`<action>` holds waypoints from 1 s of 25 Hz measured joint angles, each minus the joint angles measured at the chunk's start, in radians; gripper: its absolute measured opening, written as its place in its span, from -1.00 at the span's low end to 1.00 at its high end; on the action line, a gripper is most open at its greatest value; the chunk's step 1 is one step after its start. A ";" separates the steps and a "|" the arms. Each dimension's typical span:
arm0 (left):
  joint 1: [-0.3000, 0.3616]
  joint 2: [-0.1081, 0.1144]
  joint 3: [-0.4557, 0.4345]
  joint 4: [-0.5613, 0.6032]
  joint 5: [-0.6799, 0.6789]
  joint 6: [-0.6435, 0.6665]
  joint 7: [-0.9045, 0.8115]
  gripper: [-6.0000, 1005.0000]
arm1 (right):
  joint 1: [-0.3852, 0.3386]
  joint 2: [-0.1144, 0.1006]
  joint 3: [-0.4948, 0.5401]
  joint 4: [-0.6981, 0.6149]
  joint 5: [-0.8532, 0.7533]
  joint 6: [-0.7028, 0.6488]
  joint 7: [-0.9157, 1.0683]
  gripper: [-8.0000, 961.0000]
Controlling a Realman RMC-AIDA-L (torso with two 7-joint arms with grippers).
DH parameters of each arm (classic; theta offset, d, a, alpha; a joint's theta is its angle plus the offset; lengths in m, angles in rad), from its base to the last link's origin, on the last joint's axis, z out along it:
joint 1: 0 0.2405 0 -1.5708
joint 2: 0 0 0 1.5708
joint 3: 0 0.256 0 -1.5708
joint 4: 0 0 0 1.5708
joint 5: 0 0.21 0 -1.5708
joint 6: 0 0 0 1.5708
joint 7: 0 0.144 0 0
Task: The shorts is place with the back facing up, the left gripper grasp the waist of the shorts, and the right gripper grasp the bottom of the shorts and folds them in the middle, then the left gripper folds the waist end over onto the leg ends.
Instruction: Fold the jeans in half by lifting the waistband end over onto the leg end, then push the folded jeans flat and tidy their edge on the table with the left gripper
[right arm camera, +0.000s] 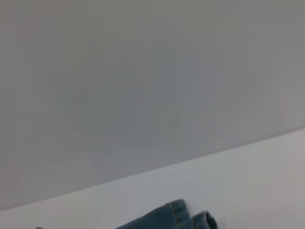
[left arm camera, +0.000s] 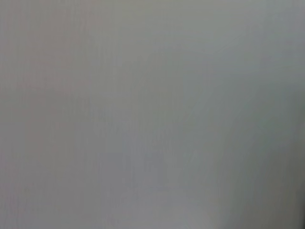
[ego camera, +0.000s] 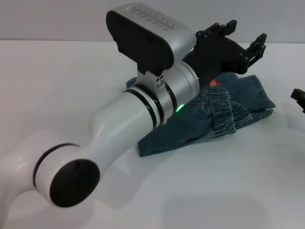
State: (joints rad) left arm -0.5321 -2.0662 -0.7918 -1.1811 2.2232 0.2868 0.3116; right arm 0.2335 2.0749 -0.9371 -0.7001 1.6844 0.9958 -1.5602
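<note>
Above the far edge of the faded blue denim shorts (ego camera: 224, 112), bunched folded on the white tabletop (ego camera: 214, 191), we see our black two-fingered left tool (ego camera: 245, 36) lifted, fingers apart and empty, and the folding is not done yet: another grasp comes next.

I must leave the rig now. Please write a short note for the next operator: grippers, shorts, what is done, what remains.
Left gripper: open, empty, raised above the far side of the shorts.
Right gripper: only its tip shows at the right edge, off the cloth.
Shorts: a folded bundle on the white table, ruffled waistband on top.
Done: the folding is not finished yet.
Left: grasp the shorts again and finish folding, then park the arms.
</note>
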 joint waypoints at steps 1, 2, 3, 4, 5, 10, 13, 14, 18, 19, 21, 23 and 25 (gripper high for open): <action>0.009 0.000 0.002 0.001 0.019 0.012 0.000 -0.05 | 0.003 0.001 0.000 -0.002 0.001 0.000 -0.029 -0.98; 0.019 0.001 0.003 0.002 0.033 0.025 0.001 0.02 | 0.006 0.003 0.000 -0.003 0.004 0.000 -0.066 -0.98; 0.030 0.001 0.003 0.004 0.044 0.036 0.001 0.09 | 0.012 0.005 -0.001 -0.003 0.006 0.000 -0.104 -0.98; 0.046 0.002 0.001 0.006 0.051 0.047 0.000 0.16 | 0.018 0.007 -0.004 -0.002 0.008 0.000 -0.147 -0.98; 0.060 0.002 -0.002 0.007 0.057 0.058 0.000 0.23 | 0.022 0.008 -0.007 0.000 0.010 0.001 -0.177 -0.98; 0.150 0.007 -0.008 0.038 0.061 0.140 -0.006 0.55 | 0.049 0.012 -0.056 0.043 0.085 0.001 -0.374 -0.98; 0.174 0.007 -0.012 0.049 0.061 0.144 -0.002 0.53 | 0.066 0.010 -0.083 0.088 0.144 -0.001 -0.436 -0.98; 0.178 0.007 -0.013 0.055 0.062 0.140 -0.001 0.49 | 0.071 0.010 -0.090 0.096 0.149 -0.003 -0.454 -0.98; 0.182 0.008 -0.014 0.102 0.063 0.112 -0.001 0.33 | 0.076 0.015 -0.122 0.146 0.177 0.018 -0.577 -0.98; 0.184 0.008 -0.014 0.115 0.063 0.107 -0.003 0.29 | 0.074 0.015 -0.137 0.162 0.197 0.037 -0.610 -0.98; 0.196 0.007 -0.008 0.138 0.064 0.122 -0.007 0.29 | 0.067 0.015 -0.162 0.195 0.239 0.085 -0.690 -0.98; 0.210 0.006 0.016 0.162 0.064 0.178 -0.008 0.30 | 0.060 0.015 -0.174 0.234 0.279 0.142 -0.789 -0.98; 0.218 0.006 0.067 0.195 0.064 0.288 -0.010 0.26 | 0.058 0.015 -0.176 0.272 0.321 0.181 -0.853 -0.98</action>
State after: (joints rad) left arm -0.3141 -2.0604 -0.7250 -0.9862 2.2874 0.5753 0.3020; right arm 0.2919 2.0896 -1.1127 -0.4279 2.0056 1.1768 -2.4128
